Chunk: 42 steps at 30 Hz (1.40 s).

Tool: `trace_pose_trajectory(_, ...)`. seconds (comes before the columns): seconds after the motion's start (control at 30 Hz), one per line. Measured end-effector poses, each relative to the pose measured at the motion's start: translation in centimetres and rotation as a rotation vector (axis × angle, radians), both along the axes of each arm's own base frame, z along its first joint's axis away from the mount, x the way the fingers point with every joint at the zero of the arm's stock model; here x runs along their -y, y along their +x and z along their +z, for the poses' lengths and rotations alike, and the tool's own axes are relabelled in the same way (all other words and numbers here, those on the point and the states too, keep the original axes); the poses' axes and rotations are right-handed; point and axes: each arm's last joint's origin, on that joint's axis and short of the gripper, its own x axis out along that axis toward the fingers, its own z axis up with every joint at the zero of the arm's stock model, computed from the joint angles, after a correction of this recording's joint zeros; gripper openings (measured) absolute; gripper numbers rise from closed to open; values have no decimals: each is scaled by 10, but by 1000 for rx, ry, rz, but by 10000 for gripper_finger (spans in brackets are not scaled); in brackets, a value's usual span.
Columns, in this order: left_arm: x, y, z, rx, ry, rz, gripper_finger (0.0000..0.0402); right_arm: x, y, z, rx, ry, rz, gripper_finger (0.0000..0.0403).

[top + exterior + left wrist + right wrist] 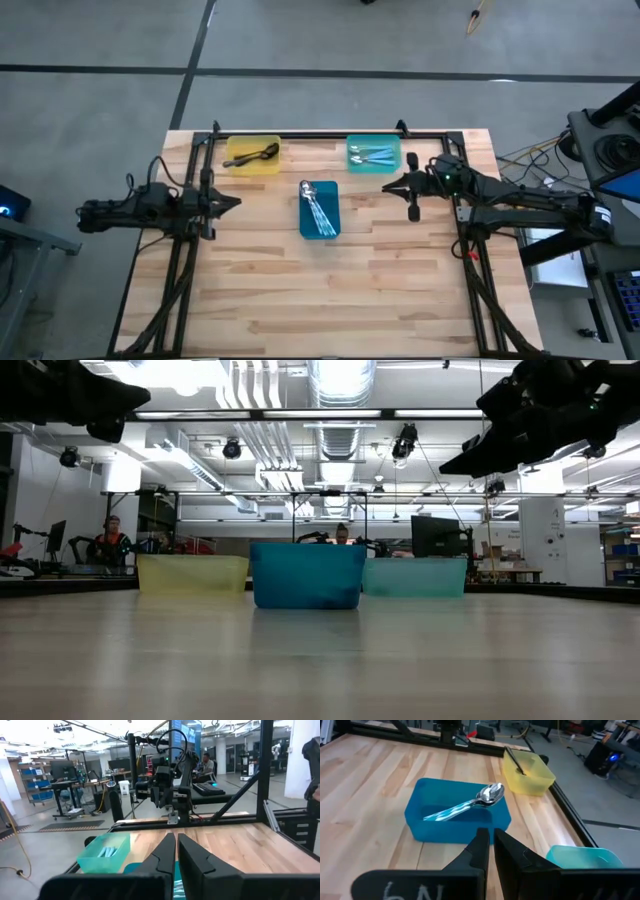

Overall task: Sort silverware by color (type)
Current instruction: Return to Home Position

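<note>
Three trays stand at the far middle of the table. The yellow tray (pixel 252 155) holds dark spoons (pixel 258 154). Spoons with light blue handles (pixel 372 155) lie in the teal tray (pixel 374 153). The blue tray (pixel 319 208), a little nearer, holds shiny silver spoons (pixel 470 805). My left gripper (pixel 236 203) is shut with nothing in it; it points level from the table's left edge, well left of the blue tray. My right gripper (pixel 387 186) is also shut on nothing. It hangs above the table, right of the blue tray and just on the near side of the teal one.
A black frame (pixel 330 135) runs along the table's far edge and down both sides. Bare wooden tabletop (pixel 330 290) stretches across the near half. Beyond the far edge, people sit at desks (pixel 110 540) in the room.
</note>
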Motion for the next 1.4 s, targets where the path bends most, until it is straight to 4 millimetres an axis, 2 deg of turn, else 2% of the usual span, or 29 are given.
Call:
trace_pose_trajectory(0.2, 0, 1, -4, -6, -8, 9, 1, -2, -12, -8, 21, -6, -12, 18)
trace_pose_trajectory(0.67, 0, 6, -15, -18, -31, 15, 1, -15, -43, -42, 117, -15, -47, 18)
trace_pose_trajectory(0.97, 0, 8, -19, -8, -78, 11, 1, -20, -59, -51, 228, -49, -72, 18)
trace_pose_trajectory(1.07, 0, 12, -27, 37, -82, 9, 1, -21, -63, -56, 257, -46, -82, 18)
trace_pose_trajectory(1.2, 0, 19, -49, 32, -114, 6, 1, -22, -66, -57, 264, -43, -88, 18)
trace_pose_trajectory(1.4, 0, 19, -51, 10, -137, 19, 1, -24, -70, -57, 276, -71, -83, 18)
